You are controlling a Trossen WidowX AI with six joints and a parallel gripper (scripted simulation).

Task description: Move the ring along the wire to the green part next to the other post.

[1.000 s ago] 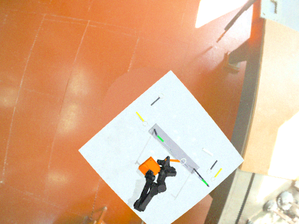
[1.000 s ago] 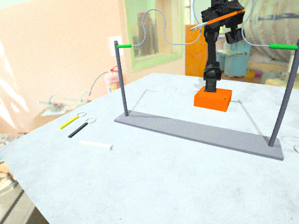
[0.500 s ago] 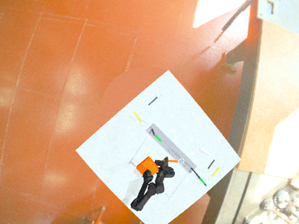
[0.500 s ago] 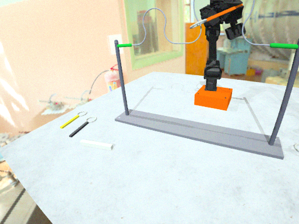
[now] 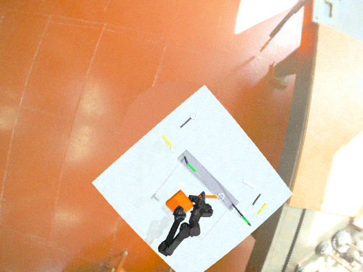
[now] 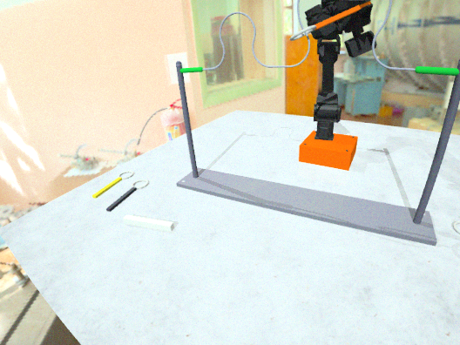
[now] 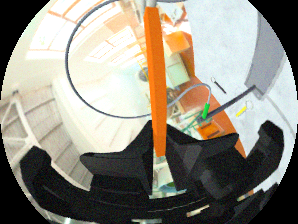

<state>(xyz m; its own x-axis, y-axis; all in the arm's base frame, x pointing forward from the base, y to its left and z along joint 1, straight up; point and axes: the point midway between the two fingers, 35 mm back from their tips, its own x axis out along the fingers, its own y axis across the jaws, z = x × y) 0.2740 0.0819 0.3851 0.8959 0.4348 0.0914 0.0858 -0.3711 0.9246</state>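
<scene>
My gripper (image 6: 339,15) (image 5: 202,196) (image 7: 154,123) is shut on the orange handle (image 6: 348,12) (image 5: 210,196) (image 7: 156,76) and holds it high above the grey base plate (image 6: 305,200) (image 5: 210,178). The small ring (image 6: 301,33) (image 5: 215,197) at the handle's tip sits around a rising stretch of the thin grey wire (image 6: 266,64) (image 7: 72,76), partway along its span. In the wrist view the ring is at the top edge and partly cut off. Green wire parts (image 6: 192,70) (image 6: 436,71) (image 5: 191,167) (image 5: 245,220) sit beside the two posts (image 6: 187,122) (image 6: 437,148).
The arm's orange base block (image 6: 328,150) (image 5: 179,200) stands behind the plate. A yellow-handled ring (image 6: 106,187), a black-handled ring (image 6: 122,198) and a white bar (image 6: 148,222) lie on the table at the front left. More such rings (image 5: 167,140) (image 5: 185,121) lie beyond the other post.
</scene>
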